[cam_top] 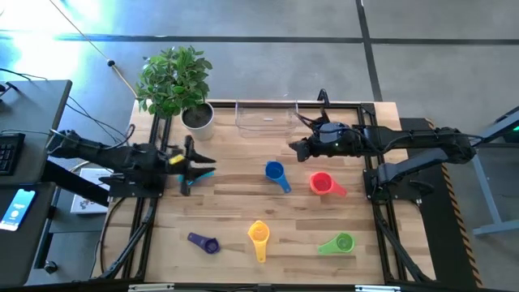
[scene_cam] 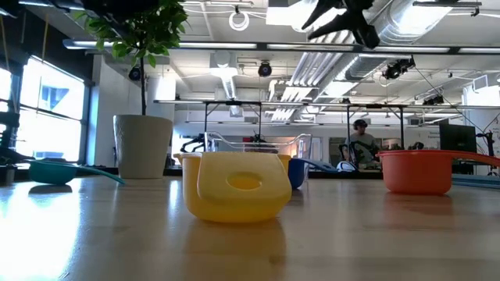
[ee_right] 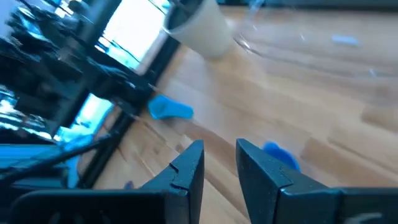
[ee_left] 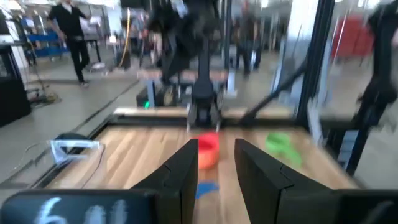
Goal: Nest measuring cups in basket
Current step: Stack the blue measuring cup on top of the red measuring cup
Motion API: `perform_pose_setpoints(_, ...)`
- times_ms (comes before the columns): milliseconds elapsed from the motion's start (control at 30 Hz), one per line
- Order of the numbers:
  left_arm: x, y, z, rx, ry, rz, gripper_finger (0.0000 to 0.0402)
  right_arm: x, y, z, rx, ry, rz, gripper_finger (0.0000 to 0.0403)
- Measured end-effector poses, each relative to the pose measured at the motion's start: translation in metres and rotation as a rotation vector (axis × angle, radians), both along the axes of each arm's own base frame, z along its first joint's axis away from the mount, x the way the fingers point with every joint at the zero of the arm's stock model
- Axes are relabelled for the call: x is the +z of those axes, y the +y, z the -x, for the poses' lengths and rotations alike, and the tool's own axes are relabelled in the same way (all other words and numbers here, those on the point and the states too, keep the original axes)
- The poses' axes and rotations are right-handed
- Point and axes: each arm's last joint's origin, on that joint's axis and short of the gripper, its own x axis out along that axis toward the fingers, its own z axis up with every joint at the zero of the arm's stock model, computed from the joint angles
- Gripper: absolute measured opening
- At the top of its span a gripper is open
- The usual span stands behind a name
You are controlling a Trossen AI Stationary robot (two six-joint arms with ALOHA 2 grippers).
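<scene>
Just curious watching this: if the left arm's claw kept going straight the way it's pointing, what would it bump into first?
Probably the right arm, which is straight ahead of the left gripper at about the same height; the cups lie well below. Depth is hard to judge.

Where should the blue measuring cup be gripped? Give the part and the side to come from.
Probably the bowl rim of the blue cup, taken from straight above with one finger inside. The bowl sits upright and open, while its handle lies low, pointing toward the red cup, and looks harder to pinch. The right gripper, open, is nearest.
</scene>
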Motion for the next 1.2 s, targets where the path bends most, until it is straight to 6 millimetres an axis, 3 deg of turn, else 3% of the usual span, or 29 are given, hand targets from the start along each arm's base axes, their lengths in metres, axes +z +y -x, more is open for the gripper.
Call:
perform_pose_setpoints(233, 0.007, 0.006, -0.038, -0.008, 0.140, -0.113, 0.0095, 0.010, -0.001, -0.006, 0.036, -0.099, 0.079, 0.0085)
perform_pose_setpoints(500, 0.007, 0.031, -0.074, 0.010, 0.256, -0.105, 0.0096, 0.017, -0.016, -0.007, 0.018, -0.151, 0.137, 0.0085)
perform_pose_setpoints(833, 0.008, 0.051, -0.112, -0.086, 0.325, -0.177, 0.0128, 0.017, -0.032, -0.005, 0.067, -0.138, 0.158, 0.0085)
perform_pose_setpoints(1200, -0.016, 0.056, -0.158, -0.094, 0.434, -0.166, 0.0131, 0.017, -0.055, -0.001, 0.017, -0.114, 0.210, 0.0085)
